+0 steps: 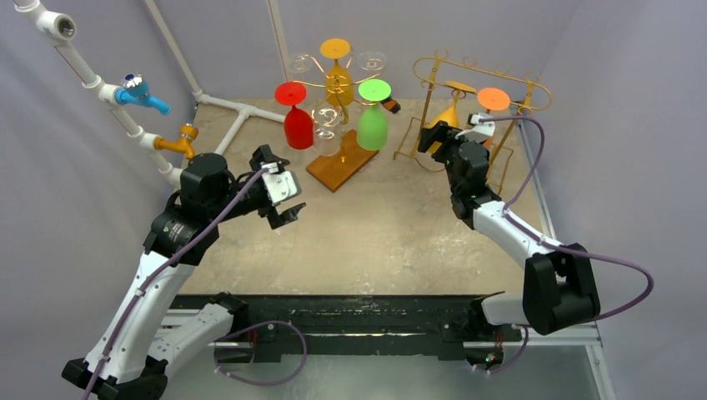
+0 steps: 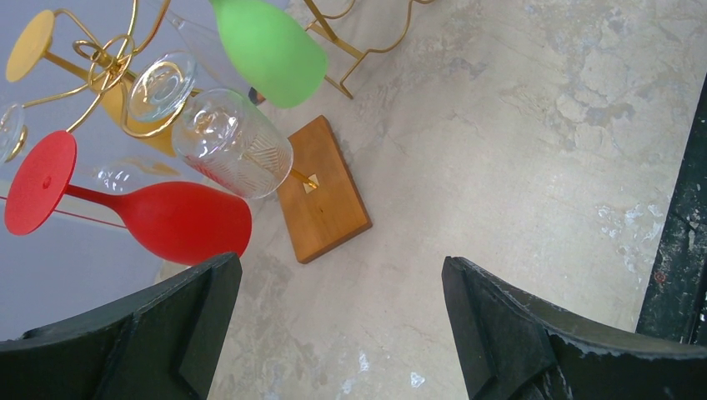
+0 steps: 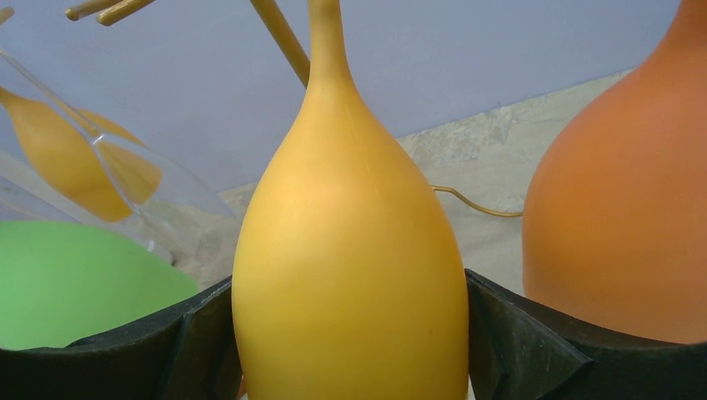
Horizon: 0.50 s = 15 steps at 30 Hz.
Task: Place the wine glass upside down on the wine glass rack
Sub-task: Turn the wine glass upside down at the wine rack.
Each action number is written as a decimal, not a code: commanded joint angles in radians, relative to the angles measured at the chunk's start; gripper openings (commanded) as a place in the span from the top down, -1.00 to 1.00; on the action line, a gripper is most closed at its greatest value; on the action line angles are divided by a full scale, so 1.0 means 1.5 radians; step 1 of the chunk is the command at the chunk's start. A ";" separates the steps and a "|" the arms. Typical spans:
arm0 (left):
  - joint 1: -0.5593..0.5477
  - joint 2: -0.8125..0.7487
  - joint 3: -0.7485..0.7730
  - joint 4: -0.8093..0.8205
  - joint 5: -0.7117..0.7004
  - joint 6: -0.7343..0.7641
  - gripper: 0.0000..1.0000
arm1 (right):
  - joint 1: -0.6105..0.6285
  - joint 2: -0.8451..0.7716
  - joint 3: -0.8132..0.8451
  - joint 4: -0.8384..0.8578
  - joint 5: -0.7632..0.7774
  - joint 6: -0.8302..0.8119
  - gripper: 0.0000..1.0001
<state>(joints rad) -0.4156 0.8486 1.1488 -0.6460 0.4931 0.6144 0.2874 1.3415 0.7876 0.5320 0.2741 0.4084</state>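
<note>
Jaws of the right gripper (image 3: 348,300) are opening around the bowl of the yellow wine glass (image 3: 342,167), one finger on each side. Its stem points up, so it is already upside down. From the top view we see it at the left end of the gold wire rack (image 1: 517,83), with its foot up at the level of the rails. We cannot tell whether the foot is resting on them yet.

We judge the task to be near its end. What is left is to make sure the foot sits on the rails, finish letting go, and draw the arm back.

An orange glass (image 3: 617,183) hangs in the same rack just beside the yellow one, on its right. That neighbour is the main thing in the way, because the finger on that side has little room to spread or back out without knocking it.

The left gripper (image 2: 340,275) hovers over the bare table (image 2: 517,167) with its jaws wide apart and nothing between them. Near it is a separate tree stand on a wooden base (image 2: 321,196), carrying a red glass (image 2: 188,221), a green glass (image 2: 271,50) and a clear glass (image 2: 233,142). That stand is well apart from the wire rack and should not interfere
</note>
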 commanded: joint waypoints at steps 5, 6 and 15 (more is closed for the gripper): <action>-0.002 -0.006 -0.003 0.016 0.000 0.006 -1.00 | -0.001 0.008 0.027 0.000 0.047 0.020 -0.97; -0.002 -0.005 -0.003 0.017 0.001 0.006 -1.00 | -0.001 0.011 0.028 -0.001 0.045 0.020 -0.98; -0.002 -0.004 -0.003 0.019 0.003 0.004 -1.00 | -0.001 0.013 0.027 -0.031 0.049 0.035 -0.98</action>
<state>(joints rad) -0.4156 0.8486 1.1469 -0.6460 0.4931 0.6144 0.2874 1.3750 0.7929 0.4961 0.3202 0.4381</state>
